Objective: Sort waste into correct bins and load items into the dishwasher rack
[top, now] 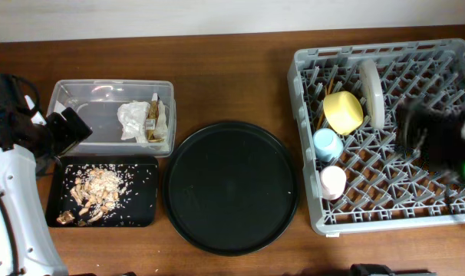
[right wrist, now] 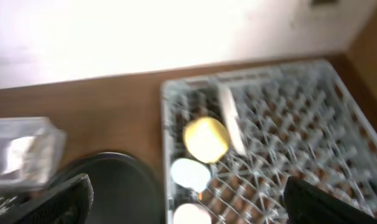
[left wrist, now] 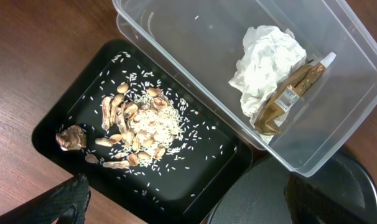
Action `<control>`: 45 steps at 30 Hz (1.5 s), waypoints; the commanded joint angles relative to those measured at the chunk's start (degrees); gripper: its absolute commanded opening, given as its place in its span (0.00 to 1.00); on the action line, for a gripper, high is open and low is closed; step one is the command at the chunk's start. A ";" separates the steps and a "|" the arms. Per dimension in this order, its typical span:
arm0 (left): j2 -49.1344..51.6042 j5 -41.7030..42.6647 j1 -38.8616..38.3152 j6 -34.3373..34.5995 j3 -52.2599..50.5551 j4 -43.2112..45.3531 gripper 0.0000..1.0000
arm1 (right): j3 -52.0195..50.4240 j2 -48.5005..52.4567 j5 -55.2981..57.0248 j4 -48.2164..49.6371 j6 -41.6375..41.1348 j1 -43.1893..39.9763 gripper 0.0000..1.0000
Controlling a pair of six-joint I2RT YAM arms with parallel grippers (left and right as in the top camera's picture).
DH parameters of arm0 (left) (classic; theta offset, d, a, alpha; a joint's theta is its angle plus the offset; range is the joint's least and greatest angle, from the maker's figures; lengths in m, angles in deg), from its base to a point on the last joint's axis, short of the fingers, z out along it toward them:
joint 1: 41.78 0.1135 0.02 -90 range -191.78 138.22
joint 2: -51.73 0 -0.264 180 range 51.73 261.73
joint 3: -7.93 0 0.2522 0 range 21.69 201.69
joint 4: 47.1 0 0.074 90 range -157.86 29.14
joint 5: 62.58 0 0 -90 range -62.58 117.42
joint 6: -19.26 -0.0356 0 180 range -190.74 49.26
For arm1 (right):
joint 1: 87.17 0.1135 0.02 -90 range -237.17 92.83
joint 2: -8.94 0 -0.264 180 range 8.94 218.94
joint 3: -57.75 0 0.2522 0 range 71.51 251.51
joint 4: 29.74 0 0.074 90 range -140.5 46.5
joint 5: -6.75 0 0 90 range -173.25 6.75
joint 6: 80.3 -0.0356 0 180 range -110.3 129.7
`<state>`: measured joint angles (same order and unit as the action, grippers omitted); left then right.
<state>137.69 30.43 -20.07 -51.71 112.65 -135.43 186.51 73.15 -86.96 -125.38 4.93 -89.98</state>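
Note:
The clear bin (top: 102,115) holds the crumpled white napkin (left wrist: 266,62) and the gold-brown wrapper (left wrist: 288,99). In front of it, the shallow black tray (top: 144,207) carries beige food scraps (left wrist: 135,124) and scattered rice. The grey dishwasher rack (top: 305,161) at the right holds a yellow bowl (top: 343,112), an upright plate (top: 371,93), a blue cup (top: 328,143) and a pink cup (top: 333,182). My left gripper (left wrist: 195,205) hangs open above the two bins, holding nothing. My right gripper (right wrist: 195,202), blurred, hovers open over the rack.
A large round black tray (top: 231,186) lies between the bins and the rack. A small brown lump (left wrist: 70,138) sits in the black tray's near-left corner. Bare wooden table runs along the back and front edges.

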 commanded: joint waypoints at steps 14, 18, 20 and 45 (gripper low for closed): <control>0.22 0.20 0.17 -0.24 -0.17 -0.11 0.99 | -16.44 -38.84 -0.07 4.57 -0.61 13.44 0.99; 0.22 0.17 0.17 -0.24 -0.17 -0.11 0.99 | -39.12 -51.49 -0.07 19.96 -0.61 10.67 0.99; 0.22 0.20 0.15 -0.24 -0.17 -0.09 0.99 | -48.65 -55.45 -0.09 28.17 -0.61 9.66 0.99; 0.22 0.20 0.17 -0.24 -0.17 -0.09 0.99 | -109.87 -64.00 -1.64 65.20 -0.63 5.57 0.99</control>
<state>137.69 30.45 -20.07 -51.71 112.60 -135.49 76.59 9.78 -88.22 -59.07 4.91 -83.99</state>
